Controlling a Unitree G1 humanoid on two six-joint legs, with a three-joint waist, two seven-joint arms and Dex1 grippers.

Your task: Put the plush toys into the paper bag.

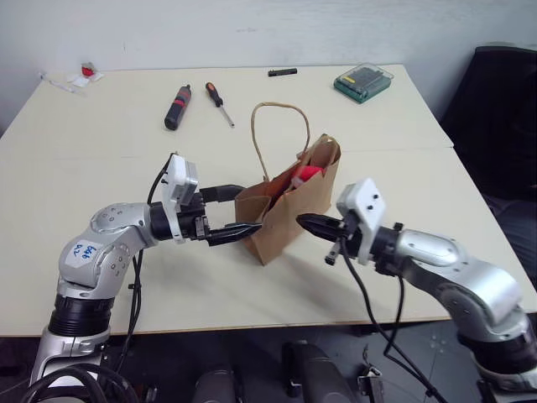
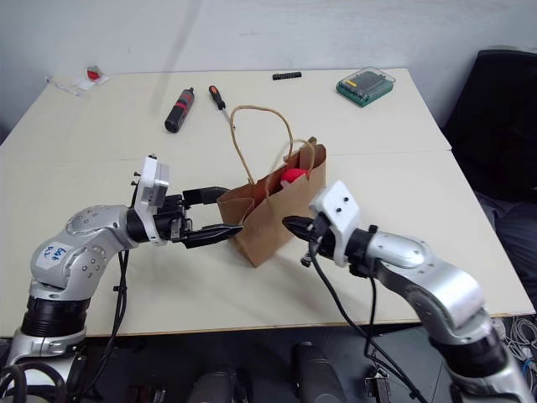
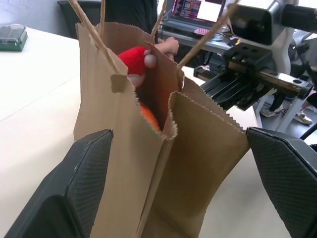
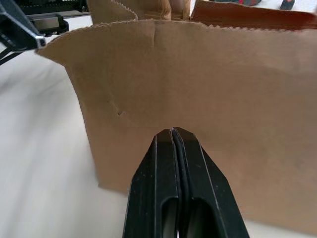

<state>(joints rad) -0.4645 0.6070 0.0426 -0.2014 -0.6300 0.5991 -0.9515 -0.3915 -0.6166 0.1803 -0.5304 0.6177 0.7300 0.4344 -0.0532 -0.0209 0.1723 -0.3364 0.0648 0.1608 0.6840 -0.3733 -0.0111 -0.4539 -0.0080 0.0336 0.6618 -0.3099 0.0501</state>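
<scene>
1. Black-fingered, the left gripper (image 1: 232,211) is reaching level toward the paper bag (image 1: 285,210), its jaws spread wide around the bag's left end.
2. Brown and upright at the table's (image 1: 101,176) middle, the bag is holding both plush toys: the red one (image 1: 308,174) showing at its mouth, the orange one (image 3: 148,116) lying deeper.
3. The right gripper (image 1: 306,223) is pointing at the bag's right side, jaws pressed together, pinching nothing.
</scene>
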